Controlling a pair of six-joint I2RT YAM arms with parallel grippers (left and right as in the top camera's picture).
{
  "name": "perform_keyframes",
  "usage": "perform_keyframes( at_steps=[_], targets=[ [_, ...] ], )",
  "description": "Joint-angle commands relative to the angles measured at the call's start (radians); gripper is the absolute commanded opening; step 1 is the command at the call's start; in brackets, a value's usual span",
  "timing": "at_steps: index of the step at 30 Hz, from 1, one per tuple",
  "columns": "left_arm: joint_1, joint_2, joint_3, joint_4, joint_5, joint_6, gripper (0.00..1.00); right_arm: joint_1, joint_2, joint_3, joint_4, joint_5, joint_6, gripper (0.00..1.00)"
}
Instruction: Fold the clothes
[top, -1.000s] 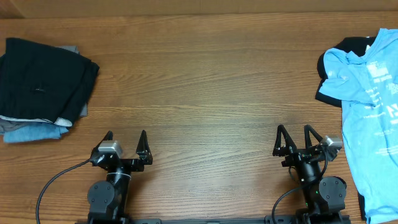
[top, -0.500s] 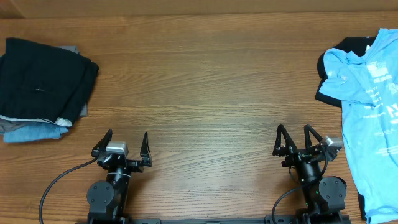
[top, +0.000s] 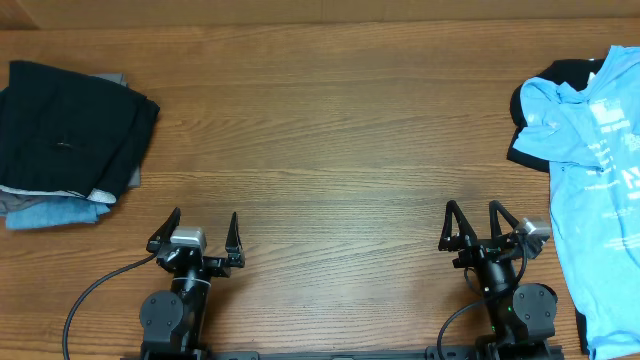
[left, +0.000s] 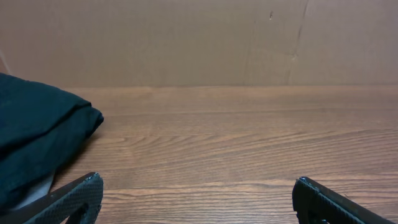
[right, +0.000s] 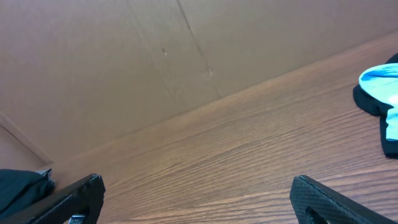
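Brown wooden table (top: 330, 130) fills the view. On the far left, soft black shorts (top: 70, 125) sit folded on grey and blue cloth pieces (top: 50, 212), likely stacked there because they are done. Near the front edge, the left gripper (top: 203, 218) and the right gripper (top: 472, 210) both rest with fingers wide apart, holding nothing. On the far right, a light blue T-shirt (top: 590, 170) lies spread over a black cloth piece (top: 528, 100), likely waiting to be folded. Its white letters are too small to read.
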Motion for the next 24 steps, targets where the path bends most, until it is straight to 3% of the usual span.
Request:
perform_keyframes(
  at_steps=[1,2,7,11,24],
  targets=[
    [0.006,-0.011,-0.004,0.001,0.011,0.026,1.0,-0.003,-0.009,-0.01,0.008,0.003,0.001,1.0],
    [0.006,-0.011,-0.004,0.001,0.011,0.026,1.0,-0.003,-0.009,-0.01,0.005,0.03,-0.013,1.0],
    [0.006,-0.011,-0.004,0.001,0.011,0.026,1.0,-0.003,-0.007,-0.01,0.005,0.028,-0.41,1.0],
    [0.006,-0.011,-0.004,0.001,0.011,0.026,1.0,-0.003,-0.005,-0.01,0.005,0.029,-0.583,1.0],
    [0.006,-0.011,-0.004,0.001,0.011,0.026,1.0,-0.003,-0.005,-0.01,0.005,0.025,-0.606,1.0]
  ],
)
